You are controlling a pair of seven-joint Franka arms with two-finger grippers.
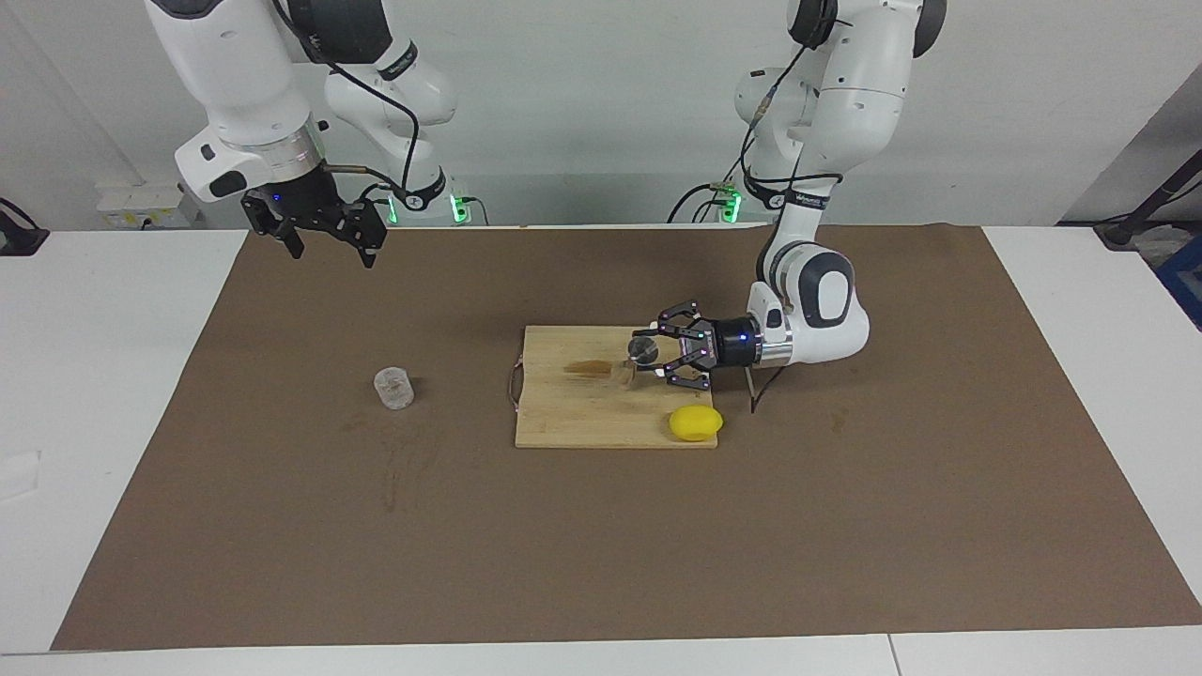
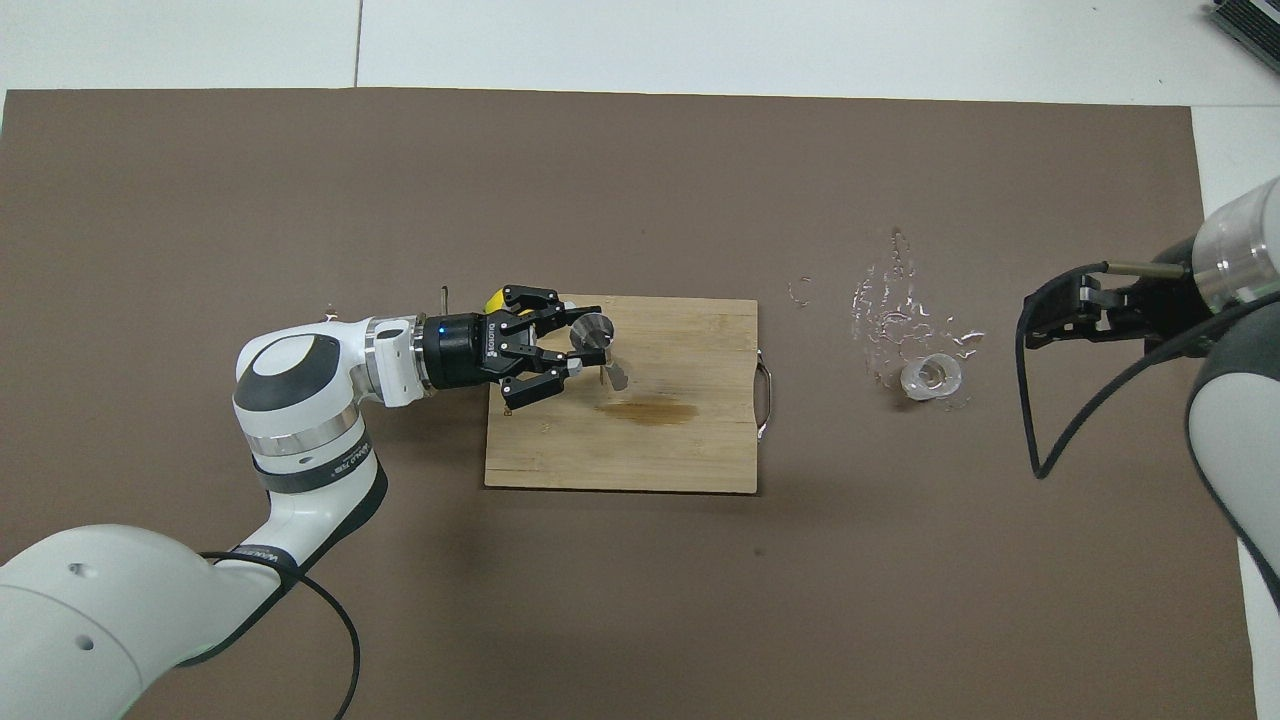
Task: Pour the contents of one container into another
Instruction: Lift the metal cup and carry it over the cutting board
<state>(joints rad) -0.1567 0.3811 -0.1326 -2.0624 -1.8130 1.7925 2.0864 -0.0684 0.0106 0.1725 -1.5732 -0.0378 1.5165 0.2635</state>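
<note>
white bench [image 1: 122,394] under a brown mat [image 1: 845,526], pale wall past the robots. left gripper [image 1: 654,357] over the wooden board [image 1: 582,413], jaws clamped on the tilted jigger [image 1: 642,350]. clear cup [image 1: 393,388] upright on the mat toward the right arm's end. right gripper [image 1: 324,239] waits raised, jaws apart. we see spilled drops [image 2: 890,305] beside the cup only overhead; the lemon [image 1: 696,423] shows plainly facing.

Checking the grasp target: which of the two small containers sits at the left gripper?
The metal jigger over the cutting board; the clear cup stands alone on the mat.

Left gripper [image 1: 654,357] around jigger [image 1: 642,350] over cutting board [image 1: 582,413]; clear cup [image 1: 393,388] well apart
</note>
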